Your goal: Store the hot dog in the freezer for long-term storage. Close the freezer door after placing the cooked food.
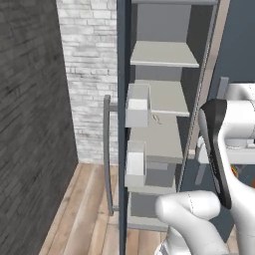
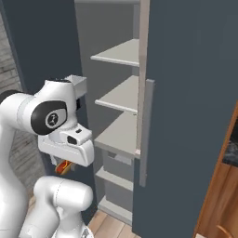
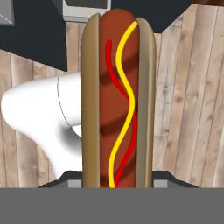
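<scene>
gripper (image 2: pixel 65 166): clamped on the hot dog (image 3: pixel 118 100), low by the robot | freezer (image 2: pixel 122 135): open, shelves bare | freezer door (image 1: pixel 122 124): swung wide, 2 bins

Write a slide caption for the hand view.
End effector shut on the hot dog, held above the wooden floor.

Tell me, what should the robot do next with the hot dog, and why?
Probably lift the hot dog up toward a freezer shelf. The gripper is shut on the hot dog and hangs low over the wooden floor, below the shelf, and the freezer door stands open.
</scene>
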Robot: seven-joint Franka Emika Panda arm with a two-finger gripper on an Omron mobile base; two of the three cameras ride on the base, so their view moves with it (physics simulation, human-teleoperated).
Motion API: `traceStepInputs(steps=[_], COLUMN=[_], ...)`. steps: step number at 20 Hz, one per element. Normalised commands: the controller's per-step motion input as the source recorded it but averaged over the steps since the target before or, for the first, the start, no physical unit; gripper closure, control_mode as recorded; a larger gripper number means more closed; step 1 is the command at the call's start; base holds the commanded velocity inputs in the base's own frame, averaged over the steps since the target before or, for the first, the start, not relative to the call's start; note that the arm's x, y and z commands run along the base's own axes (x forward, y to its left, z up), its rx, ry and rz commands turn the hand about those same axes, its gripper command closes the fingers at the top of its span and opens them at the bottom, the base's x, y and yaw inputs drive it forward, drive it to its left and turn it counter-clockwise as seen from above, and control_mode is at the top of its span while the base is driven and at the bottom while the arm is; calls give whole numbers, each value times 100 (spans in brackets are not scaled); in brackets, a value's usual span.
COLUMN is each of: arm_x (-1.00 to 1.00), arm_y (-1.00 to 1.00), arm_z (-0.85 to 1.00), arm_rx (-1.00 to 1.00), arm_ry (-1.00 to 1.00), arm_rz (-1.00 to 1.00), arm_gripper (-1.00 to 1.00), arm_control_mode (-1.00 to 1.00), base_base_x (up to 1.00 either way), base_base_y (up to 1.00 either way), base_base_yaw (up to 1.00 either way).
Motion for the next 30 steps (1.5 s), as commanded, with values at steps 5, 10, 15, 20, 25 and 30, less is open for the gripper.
traceStepInputs(steps=[5,10,15,20,25,30], arm_x=[0,0,0,0,0,0], arm_y=[0,0,0,0,0,0], arm_z=[0,0,0,0,0,0], arm_rx=[0,0,0,0,0,0], arm_ry=[0,0,0,0,0,0], arm_rz=[0,0,0,0,0,0], arm_gripper=[100,100,100,100,100,100], arm_control_mode=[100,100,100,100,100,100], base_base_x=[41,42,54,33,24,4], base_base_y=[1,34,15,0,-4,-30], base_base_yaw=[-5,0,9,26,21,8])
